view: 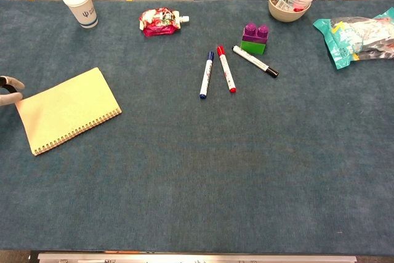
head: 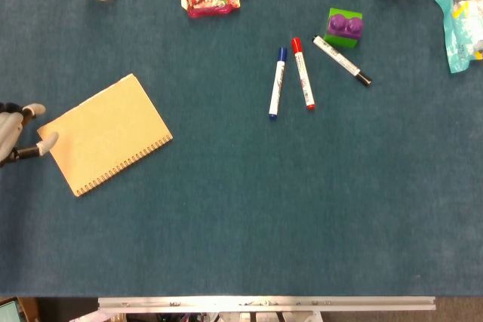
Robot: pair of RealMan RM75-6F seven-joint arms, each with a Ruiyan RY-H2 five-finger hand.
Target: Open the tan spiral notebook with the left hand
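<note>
The tan spiral-bound paper notebook (head: 105, 133) is lying closed at the left of the blue felt-covered desk (head: 241, 216), looking light, with a thin, flexible cover best lifted at the free edge opposite the wire coil. The left hand (head: 19, 137) is reaching in at that edge, fingers apart and holding nothing, one fingertip at the corner. The right hand is not showing in either view.

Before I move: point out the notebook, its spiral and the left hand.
notebook (head: 104, 132), head view, middle of the closed cover
spiral (view: 79, 128), chest view, midway along the binding
left hand (head: 21, 135), head view, fingers at the notebook's edge
</note>
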